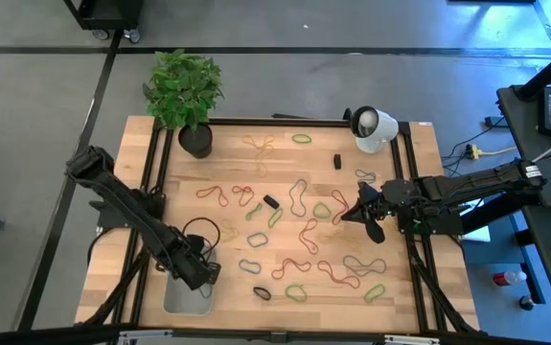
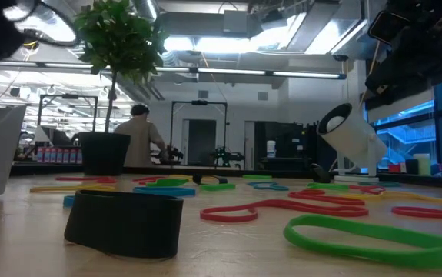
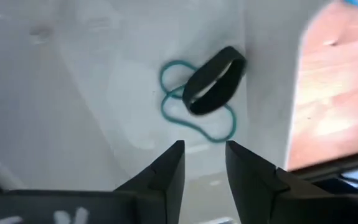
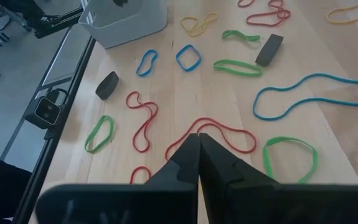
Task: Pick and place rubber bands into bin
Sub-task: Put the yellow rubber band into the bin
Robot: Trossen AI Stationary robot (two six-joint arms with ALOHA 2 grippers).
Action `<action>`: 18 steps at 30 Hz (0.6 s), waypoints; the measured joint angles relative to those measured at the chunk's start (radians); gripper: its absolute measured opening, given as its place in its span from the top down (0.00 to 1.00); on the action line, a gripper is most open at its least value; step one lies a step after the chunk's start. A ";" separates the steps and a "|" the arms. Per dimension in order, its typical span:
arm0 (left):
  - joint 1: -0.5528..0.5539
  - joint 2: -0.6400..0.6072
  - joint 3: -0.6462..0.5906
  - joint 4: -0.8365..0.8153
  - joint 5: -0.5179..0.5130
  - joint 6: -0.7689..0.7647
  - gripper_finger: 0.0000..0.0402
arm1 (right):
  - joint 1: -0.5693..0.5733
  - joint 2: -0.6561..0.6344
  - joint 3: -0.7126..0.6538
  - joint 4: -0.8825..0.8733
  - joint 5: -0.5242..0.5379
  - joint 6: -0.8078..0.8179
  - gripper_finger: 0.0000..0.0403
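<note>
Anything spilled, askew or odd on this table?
Nothing stands out. The rubber bands lie loose across the table as the task expects, and two already lie in the bin below the left pincer.

High cam looks straight down on the whole tabletop (image 1: 285,206). Low cam sits at surface level, facing across into the room. Left wrist cam is tight over the bin (image 3: 73,93); right wrist cam looks along the tabletop and shares that bin (image 4: 126,22).
</note>
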 joint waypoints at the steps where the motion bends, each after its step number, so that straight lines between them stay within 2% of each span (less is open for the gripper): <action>1: 0.000 -0.017 0.010 -0.028 -0.009 0.000 0.74 | 0.000 0.000 0.000 0.005 0.001 0.000 0.98; 7: 0.006 -0.136 0.057 -0.199 -0.140 0.044 0.83 | 0.000 0.000 0.000 0.020 0.066 -0.030 0.98; 11: 0.034 -0.217 0.063 -0.267 -0.248 0.135 0.92 | 0.000 0.000 0.000 0.043 0.130 -0.026 0.98; 15: 0.101 -0.277 0.063 -0.322 -0.327 0.299 0.99 | 0.000 0.002 0.000 0.097 0.138 -0.025 0.98; 18: 0.184 -0.310 0.056 -0.326 -0.366 0.508 1.00 | 0.000 0.021 0.000 0.135 0.172 -0.019 0.99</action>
